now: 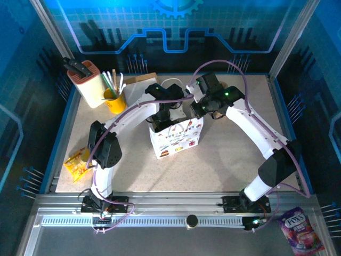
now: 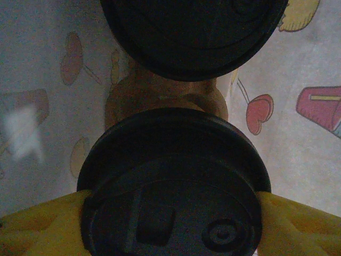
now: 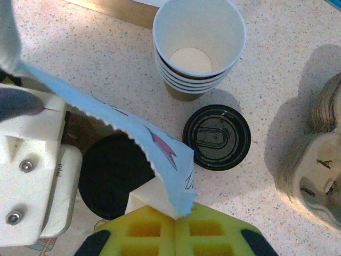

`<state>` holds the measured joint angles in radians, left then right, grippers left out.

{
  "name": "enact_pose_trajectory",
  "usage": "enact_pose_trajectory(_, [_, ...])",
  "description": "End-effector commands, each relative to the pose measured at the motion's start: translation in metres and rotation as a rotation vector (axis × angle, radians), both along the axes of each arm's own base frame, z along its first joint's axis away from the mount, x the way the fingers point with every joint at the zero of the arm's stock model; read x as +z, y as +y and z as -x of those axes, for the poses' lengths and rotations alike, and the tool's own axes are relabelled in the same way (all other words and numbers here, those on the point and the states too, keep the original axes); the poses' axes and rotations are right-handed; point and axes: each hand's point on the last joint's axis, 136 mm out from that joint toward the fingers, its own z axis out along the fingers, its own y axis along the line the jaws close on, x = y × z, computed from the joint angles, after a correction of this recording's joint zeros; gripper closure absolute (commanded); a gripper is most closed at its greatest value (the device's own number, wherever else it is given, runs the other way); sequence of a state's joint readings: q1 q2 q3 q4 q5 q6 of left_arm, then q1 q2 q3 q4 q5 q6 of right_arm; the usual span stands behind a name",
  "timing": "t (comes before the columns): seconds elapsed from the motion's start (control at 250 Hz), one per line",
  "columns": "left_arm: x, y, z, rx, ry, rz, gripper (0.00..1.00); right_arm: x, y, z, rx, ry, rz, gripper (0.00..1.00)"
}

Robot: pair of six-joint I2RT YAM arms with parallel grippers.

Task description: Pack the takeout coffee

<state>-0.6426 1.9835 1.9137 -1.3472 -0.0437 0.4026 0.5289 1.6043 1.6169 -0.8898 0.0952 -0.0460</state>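
A lidded cup (image 2: 171, 160) grasped at its lid by the left hand (image 2: 170, 224) inside the paper bag (image 1: 178, 140), bag rim pinched by the clenched right hand (image 3: 176, 226)

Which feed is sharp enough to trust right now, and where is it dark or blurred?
Left wrist view: dim inside the paper bag, near lidded cup soft and dark. Right wrist view: bright and crisp, distinct shadows beside the cup stack and pulp carrier. Top view: evenly lit table, blue backdrop glow.
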Motion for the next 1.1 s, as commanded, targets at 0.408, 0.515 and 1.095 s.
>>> enact_pose_trajectory(0.408, [-0.0104,-0.0028,-0.0033,-0.019,0.027,0.027,0.47,-0.0207,-0.0011,0.0063,0.019,0.082,0.036,0.93])
enact_pose_trajectory(0.515, [-0.0129,-0.0017,-0.0031,-0.02,0.033,0.018,0.47,-0.0212,-0.0014,0.0062,0.019,0.084,0.038,0.93])
enact_pose_trajectory(1.095, [-0.0113,0.0003,-0.0041,-0.009,0.028,0.007,0.47,-0.0212,-0.0021,0.0065,0.016,0.083,0.038,0.93])
